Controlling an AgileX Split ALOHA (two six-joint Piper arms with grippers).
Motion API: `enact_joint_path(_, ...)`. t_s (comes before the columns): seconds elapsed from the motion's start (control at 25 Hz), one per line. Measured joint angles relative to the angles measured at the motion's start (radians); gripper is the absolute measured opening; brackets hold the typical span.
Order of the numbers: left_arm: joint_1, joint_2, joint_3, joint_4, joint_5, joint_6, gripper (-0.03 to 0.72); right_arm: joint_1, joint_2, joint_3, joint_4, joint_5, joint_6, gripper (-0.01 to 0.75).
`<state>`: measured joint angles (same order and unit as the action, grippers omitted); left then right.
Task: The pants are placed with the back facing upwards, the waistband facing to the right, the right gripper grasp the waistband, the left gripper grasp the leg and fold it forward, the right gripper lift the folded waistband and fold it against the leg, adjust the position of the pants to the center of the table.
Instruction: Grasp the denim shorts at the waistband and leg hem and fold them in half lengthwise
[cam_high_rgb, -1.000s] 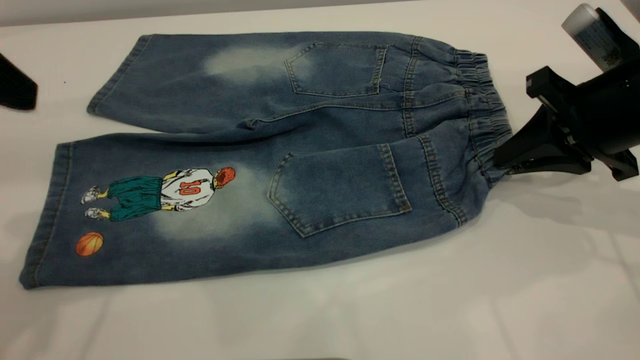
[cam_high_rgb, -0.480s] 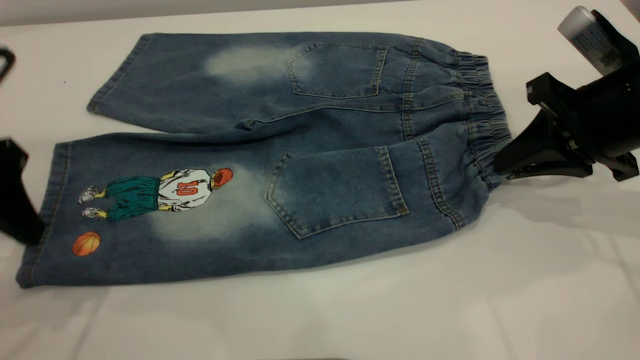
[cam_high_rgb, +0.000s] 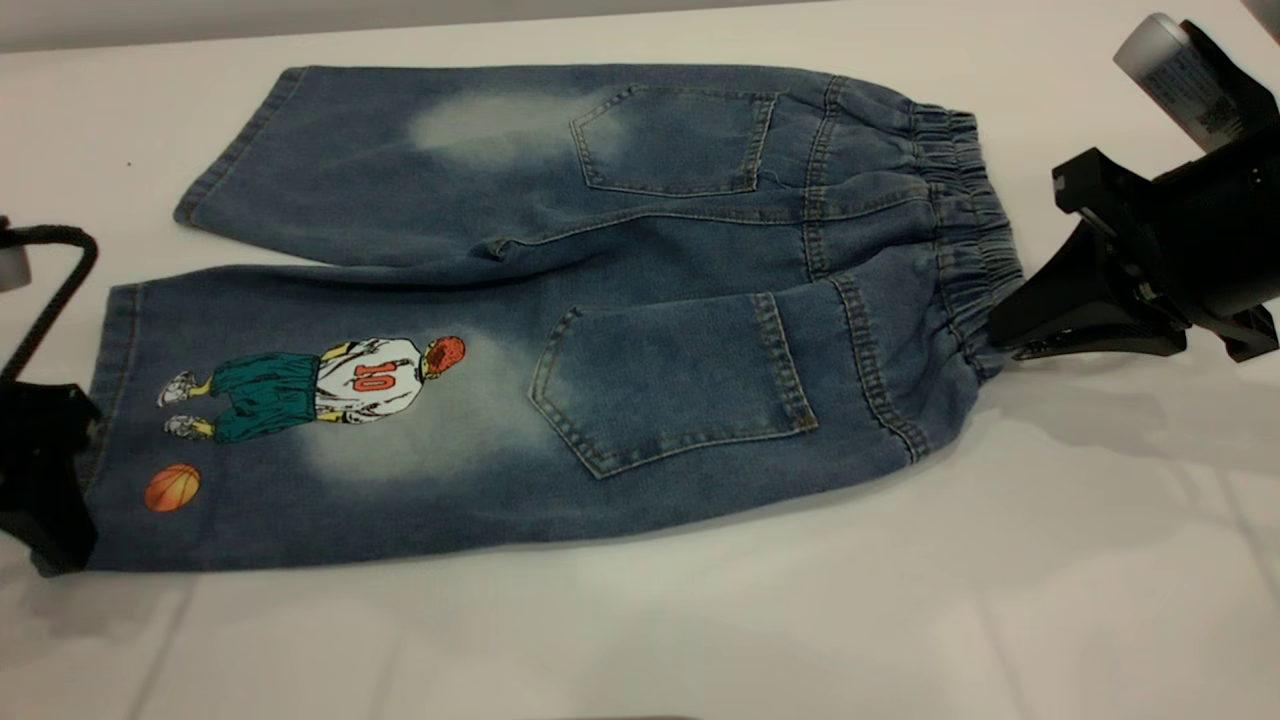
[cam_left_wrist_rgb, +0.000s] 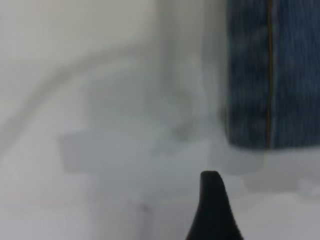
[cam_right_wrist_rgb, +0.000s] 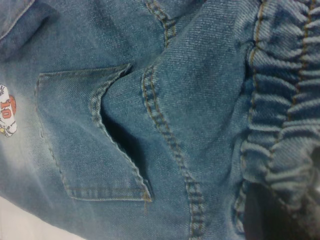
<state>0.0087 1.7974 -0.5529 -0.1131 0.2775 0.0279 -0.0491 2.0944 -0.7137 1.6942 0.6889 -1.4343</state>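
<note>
Faded denim pants (cam_high_rgb: 560, 300) with puckered waistband (cam_high_rgb: 965, 235) on smooth matt white table (cam_high_rgb: 700, 620).

My right gripper (cam_high_rgb: 1000, 330) sits at three o'clock, jaws clamped together and pointing toward nine. My left gripper (cam_high_rgb: 45, 520) hangs low at nine o'clock.

Bare table (cam_high_rgb: 700, 620) lies open along the near side — only the pants (cam_high_rgb: 600, 300) occupy the middle.
</note>
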Motion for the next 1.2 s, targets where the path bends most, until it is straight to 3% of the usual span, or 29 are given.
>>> enact_joint_path(0.6, 0.000, 0.132, -0.034, 0.002, -0.085, -0.001, 0.440, 0.000, 0.000, 0.000, -0.001, 0.000, -0.003, 0.035)
enact_joint_path(0.68, 0.000, 0.132, -0.034, -0.003, -0.091, -0.001, 0.378, 0.000, 0.000, 0.000, -0.002, 0.000, -0.003, 0.035)
enact_joint_path(0.76, 0.000, 0.132, -0.038, -0.019, -0.092, -0.001, 0.276, 0.000, 0.000, 0.000, -0.002, 0.001, -0.003, 0.035)
enact_joint_path(0.84, 0.000, 0.133, -0.053, -0.038, -0.079, -0.001, 0.128, 0.000, 0.000, 0.000, -0.004, 0.002, -0.003, 0.035)
enact_joint_path(0.92, 0.000, 0.132, -0.072, -0.048, -0.046, 0.005, 0.052, 0.000, -0.004, 0.000, -0.015, 0.012, -0.003, 0.035)
enact_joint_path(1.2, 0.000, -0.051, -0.122, -0.049, 0.120, 0.037, 0.041, 0.000, -0.151, 0.000, -0.131, 0.033, 0.077, 0.035)
